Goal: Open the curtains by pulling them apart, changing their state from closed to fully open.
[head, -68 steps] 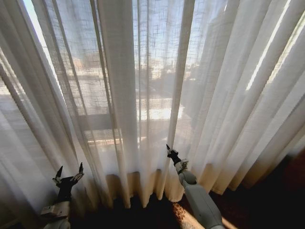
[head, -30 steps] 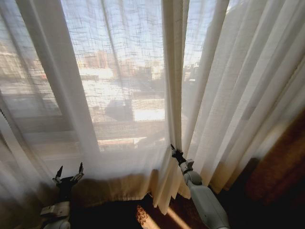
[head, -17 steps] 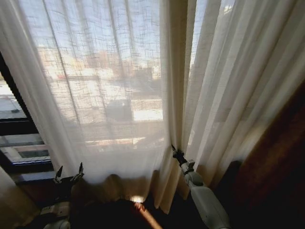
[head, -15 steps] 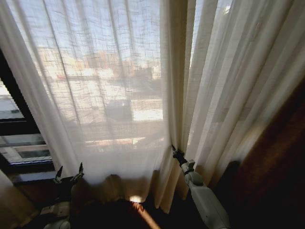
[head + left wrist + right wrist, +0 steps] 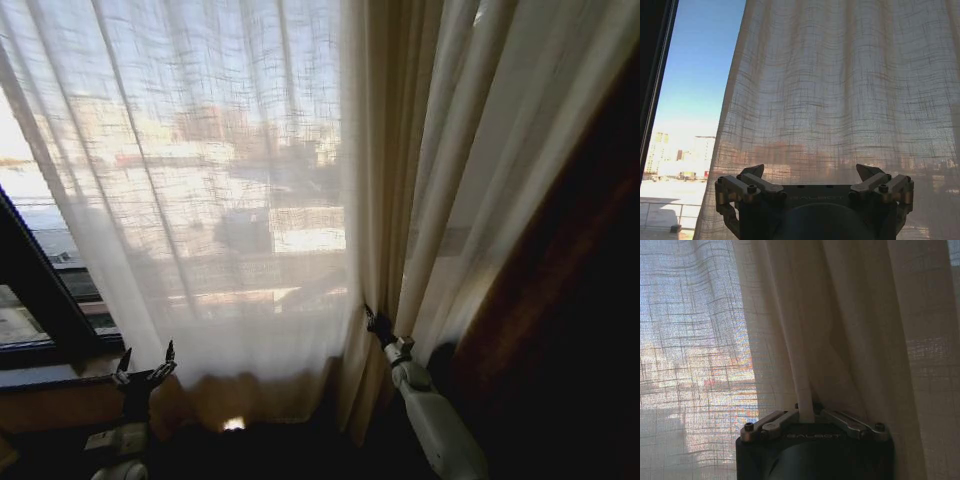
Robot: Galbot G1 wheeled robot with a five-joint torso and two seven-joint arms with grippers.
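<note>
The sheer cream curtains hang in pleats across the window. My right gripper reaches up low at centre right and is shut on a bunched vertical fold of the curtain, pinched between its fingers. Folds are gathered tightly above it. At the lower left my left gripper stands open just in front of the curtain's hem, holding nothing. Its spread fingers point at the flat sheer panel.
A dark reddish-brown drape fills the right side. At the far left a dark window frame and bare glass show beside the curtain's edge. A low sill runs under the window.
The whole view has shifted. The curtain's left edge now leaves bare window and frame at the left, and the dark drape fills more of the right. The right gripper keeps its hold.
</note>
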